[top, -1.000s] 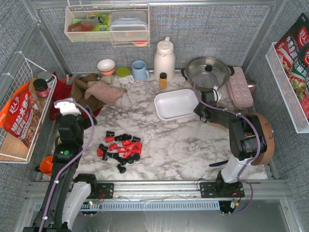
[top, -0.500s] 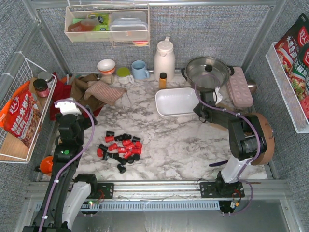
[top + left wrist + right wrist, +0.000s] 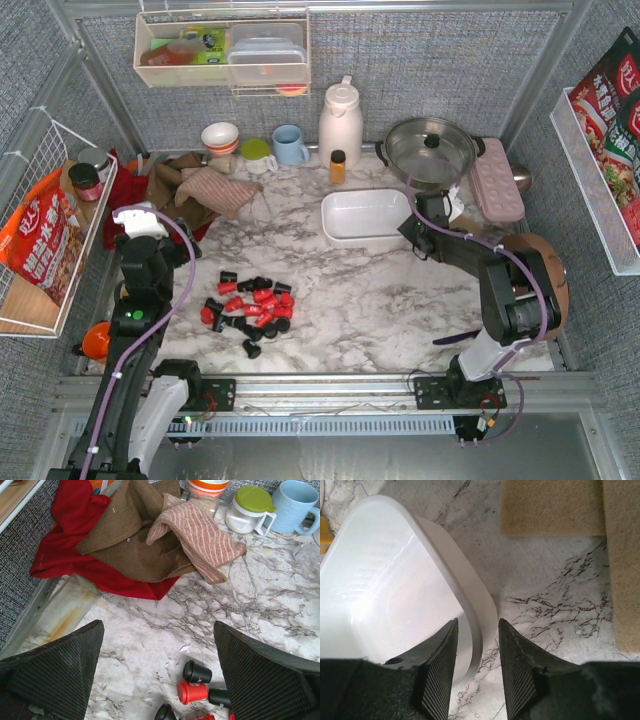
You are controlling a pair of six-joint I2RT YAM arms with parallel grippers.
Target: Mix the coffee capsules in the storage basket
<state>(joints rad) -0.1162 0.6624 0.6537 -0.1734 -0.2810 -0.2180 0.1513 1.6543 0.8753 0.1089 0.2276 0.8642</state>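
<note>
Basket (image 3: 365, 213) shifted back, squared; right gripper (image 3: 477, 626) loosened astride rim.

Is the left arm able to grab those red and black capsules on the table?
Probably yes. The left gripper is open, and the coffee capsules lie loose just ahead of it, with nothing covering them.

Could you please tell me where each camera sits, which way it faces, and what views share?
Top external: above and behind, looking down on the marble table; left arm and right arm show.
Left wrist: on the left arm, facing the cloths and coffee capsules; the open left pincer frames it.
Right wrist: on the right arm, looking down at the storage basket; right pincer straddles its rim.
Shared: top and left wrist show capsules; top and right wrist, the basket.
</note>
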